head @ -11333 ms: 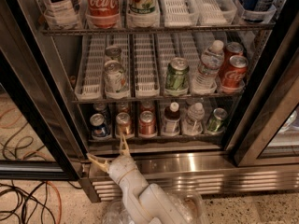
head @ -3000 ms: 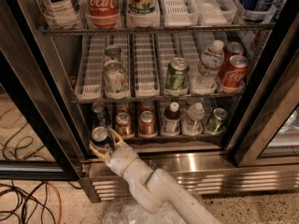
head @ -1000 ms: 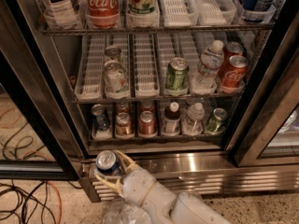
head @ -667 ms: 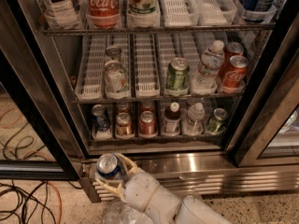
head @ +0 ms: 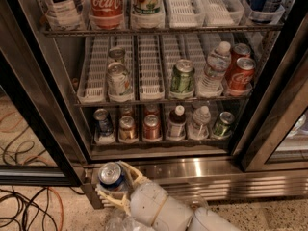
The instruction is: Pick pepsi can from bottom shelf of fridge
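One pepsi can [head: 111, 175] sits in the claw [head: 112, 183] before the fridge [head: 202, 170].

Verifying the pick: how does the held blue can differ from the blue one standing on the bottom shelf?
The blue silver-topped pepsi can is clasped by the white end effector, outside, before the steel base panel; the shelf's blue can stands free, inside, in the leftmost lane. Both have silver tops.

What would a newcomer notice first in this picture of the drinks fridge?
The gripper, low at the left in front of the steel base of the fridge, is clamped around the pepsi can, held outside the shelves. Next comes the big red Coca-Cola can on the top tier, upper left.
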You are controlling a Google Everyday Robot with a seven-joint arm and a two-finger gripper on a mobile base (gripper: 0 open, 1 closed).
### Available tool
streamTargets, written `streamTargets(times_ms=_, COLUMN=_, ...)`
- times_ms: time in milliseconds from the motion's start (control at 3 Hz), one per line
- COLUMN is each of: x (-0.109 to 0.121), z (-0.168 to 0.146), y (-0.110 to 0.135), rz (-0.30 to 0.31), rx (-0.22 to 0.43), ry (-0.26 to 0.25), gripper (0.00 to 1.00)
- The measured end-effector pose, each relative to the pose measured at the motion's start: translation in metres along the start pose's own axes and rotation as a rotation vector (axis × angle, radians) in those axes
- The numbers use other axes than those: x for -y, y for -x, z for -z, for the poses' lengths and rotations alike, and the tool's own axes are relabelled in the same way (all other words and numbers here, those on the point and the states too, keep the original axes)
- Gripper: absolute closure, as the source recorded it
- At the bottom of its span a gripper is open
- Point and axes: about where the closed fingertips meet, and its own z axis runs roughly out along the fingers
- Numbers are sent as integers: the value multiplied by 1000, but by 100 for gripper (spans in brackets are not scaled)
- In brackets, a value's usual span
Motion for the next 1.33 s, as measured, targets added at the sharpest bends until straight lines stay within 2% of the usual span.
streamTargets(times_ms=333, x=-7, z=10, y=14, rz=-37, rx=0, ry=6, gripper=100)
streamTargets(times_ms=1000, x=-18, z=21, y=27, rz=-193, rx=-23, ry=48, gripper=100)
streamTargets(times_ms=1333, x=-35, z=21, y=43, rz=-242, rx=-106, ry=95, gripper=100)
